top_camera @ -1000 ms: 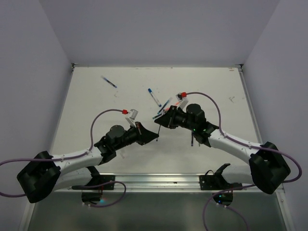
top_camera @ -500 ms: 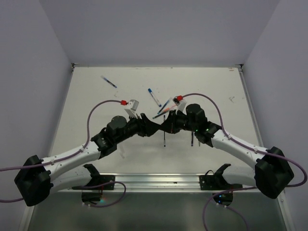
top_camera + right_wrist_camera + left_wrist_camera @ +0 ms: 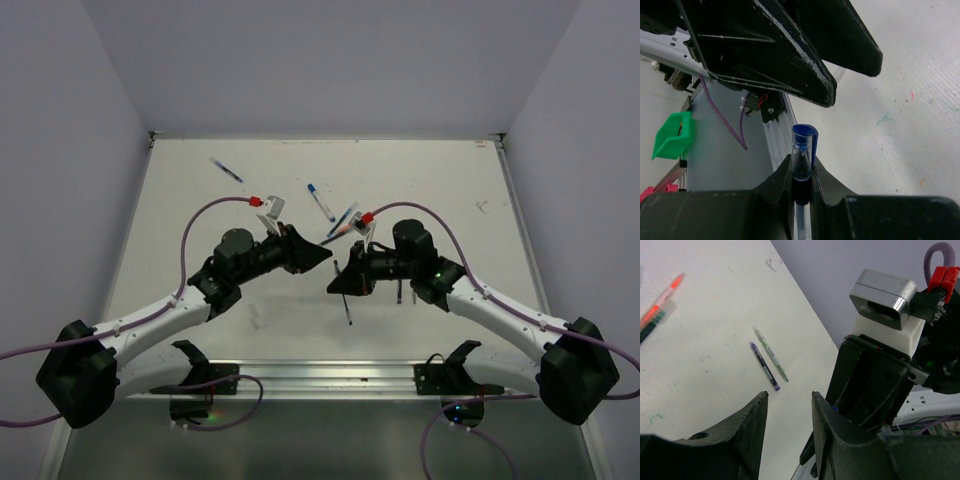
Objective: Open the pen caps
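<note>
My right gripper [image 3: 801, 162] is shut on a thin pen [image 3: 345, 303], which it holds crosswise above the table. The pen's blue cap [image 3: 804, 142], with its clip, sits on the end and sticks out past the fingertips. My left gripper [image 3: 789, 395] is open, with nothing between its fingers. It hangs just left of the right gripper [image 3: 340, 283], tips a short gap from the held pen. The left gripper's dark fingers [image 3: 790, 60] fill the top of the right wrist view.
Loose pens lie on the white table: a blue one [image 3: 227, 170] at the far left, another [image 3: 320, 201] mid-back, and a cluster including an orange-red one [image 3: 342, 222]. A purple pen [image 3: 765, 366] and a green pen [image 3: 770, 354] lie under the right arm. The metal rail [image 3: 320, 375] runs along the near edge.
The left gripper went from shut to open, rose beside the right gripper, and moved slightly toward the far edge. The right gripper came forward with the pen.
</note>
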Tool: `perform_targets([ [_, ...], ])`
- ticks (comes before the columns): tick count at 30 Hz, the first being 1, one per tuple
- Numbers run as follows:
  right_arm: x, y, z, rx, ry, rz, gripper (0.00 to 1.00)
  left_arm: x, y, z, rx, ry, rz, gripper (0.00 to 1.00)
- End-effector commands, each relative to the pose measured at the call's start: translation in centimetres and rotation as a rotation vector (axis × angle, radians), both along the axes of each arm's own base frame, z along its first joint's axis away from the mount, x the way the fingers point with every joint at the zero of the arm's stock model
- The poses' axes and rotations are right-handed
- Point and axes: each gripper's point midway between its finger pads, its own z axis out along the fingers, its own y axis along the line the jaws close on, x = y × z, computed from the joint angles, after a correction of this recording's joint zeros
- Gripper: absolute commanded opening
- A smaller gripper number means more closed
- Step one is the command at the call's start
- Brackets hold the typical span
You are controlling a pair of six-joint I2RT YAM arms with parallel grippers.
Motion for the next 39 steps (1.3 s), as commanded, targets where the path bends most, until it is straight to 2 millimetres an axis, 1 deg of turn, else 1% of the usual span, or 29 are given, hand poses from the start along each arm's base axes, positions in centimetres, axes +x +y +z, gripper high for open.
perform_targets([
  [1, -0.5, 0.6, 1.5, 0.062, -0.028, 0.064, 0.0, -1.4, -1.0, 1.7, -0.082, -0.066, -0.108, 0.42],
  [4, -0.3, 0.8, 1.6, 0.068, -0.023, 0.055, 0.0, -2.1, -1.3, 2.3, -0.111, -0.094, -0.14, 0.4],
  [7, -0.1, 0.9, 1.7, 0.073, -0.019, 0.054, 0.0, -2.4, -1.3, 2.2, -0.109, -0.104, -0.146, 0.4],
  [9, -0.1, 0.9, 1.3, 0.065, -0.009, 0.052, 0.0, -2.7, -1.1, 2.2, -0.108, -0.12, -0.144, 0.4],
  [10, 0.0, 0.9, 1.2, 0.062, -0.008, 0.046, 0.0, -2.8, -0.9, 2.6, -0.113, -0.131, -0.14, 0.4],
  [12, 0.1, 0.8, 0.8, 0.054, -0.003, 0.034, 0.0, -2.9, -0.7, 2.4, -0.113, -0.138, -0.132, 0.43],
  [14, 0.2, 0.8, 0.6, 0.051, 0.004, 0.023, 0.0, -3.0, -0.7, 2.6, -0.119, -0.143, -0.142, 0.45],
  [18, 0.4, 1.0, 0.8, 0.065, 0.006, 0.023, 0.0, -3.5, -1.2, 2.3, -0.132, -0.133, -0.169, 0.48],
  [22, 0.5, 1.4, 1.2, 0.079, 0.009, 0.032, 0.0, -4.0, -2.1, 1.7, -0.144, -0.108, -0.196, 0.48],
  [25, 0.6, 1.5, 1.5, 0.087, 0.009, 0.036, 0.0, -4.0, -2.3, 1.8, -0.151, -0.108, -0.2, 0.47],
  [28, 0.6, 1.6, 1.7, 0.1, 0.005, 0.034, 0.0, -4.0, -2.5, 2.0, -0.151, -0.111, -0.203, 0.45],
  [30, 0.5, 1.7, 2.2, 0.118, 0.0, 0.035, 0.0, -3.8, -2.5, 1.7, -0.142, -0.101, -0.194, 0.43],
  [33, 0.4, 1.7, 2.3, 0.127, 0.006, 0.037, 0.0, -3.8, -2.5, 1.4, -0.139, -0.091, -0.189, 0.38],
  [37, 0.3, 1.7, 2.1, 0.134, 0.012, 0.041, 0.0, -3.7, -2.6, 1.3, -0.146, -0.077, -0.19, 0.28],
  [38, 0.2, 1.7, 2.1, 0.136, 0.013, 0.043, 0.0, -3.8, -2.6, 1.2, -0.146, -0.075, -0.19, 0.23],
  [39, 0.2, 1.7, 2.1, 0.139, 0.013, 0.044, 0.0, -3.7, -2.7, 1.2, -0.147, -0.074, -0.19, 0.2],
])
